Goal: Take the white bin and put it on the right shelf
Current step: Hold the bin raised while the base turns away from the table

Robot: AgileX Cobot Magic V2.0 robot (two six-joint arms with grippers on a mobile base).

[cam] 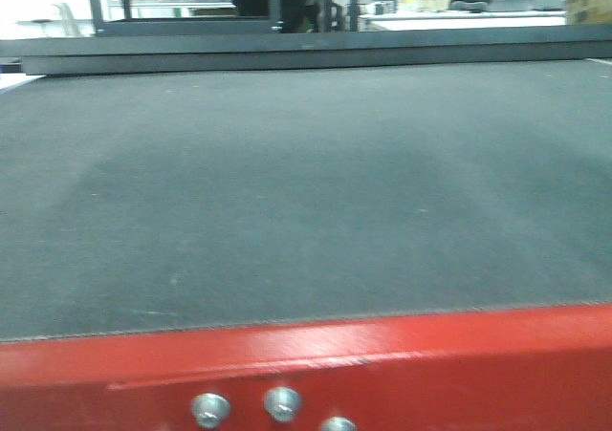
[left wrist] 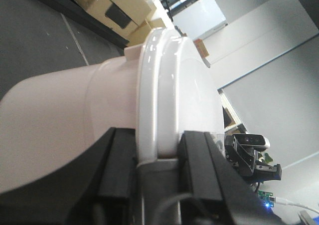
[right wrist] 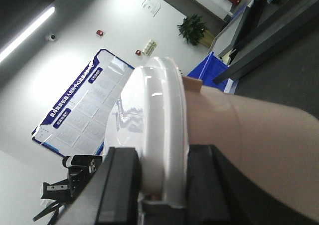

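Evidently off the desk point(cam: 306, 192), the bin point(left wrist: 60, 120) is held aloft: left fingers point(left wrist: 119, 160) and right fingers point(right wrist: 119, 185) each pinch its lid rim point(right wrist: 164, 135) from opposite ends, probably so it rides level while carried.

A mat point(cam: 306, 192) lies on the table point(cam: 459, 359), with 3 bolts point(cam: 282, 402) in the table's near edge. The bin point(left wrist: 60, 120) has its lid point(left wrist: 164, 95) rim between the fingers of the left gripper point(left wrist: 158, 157) and of the right gripper point(right wrist: 164, 177).

Black fingers point(left wrist: 117, 166) astride white bin point(left wrist: 60, 120) rim
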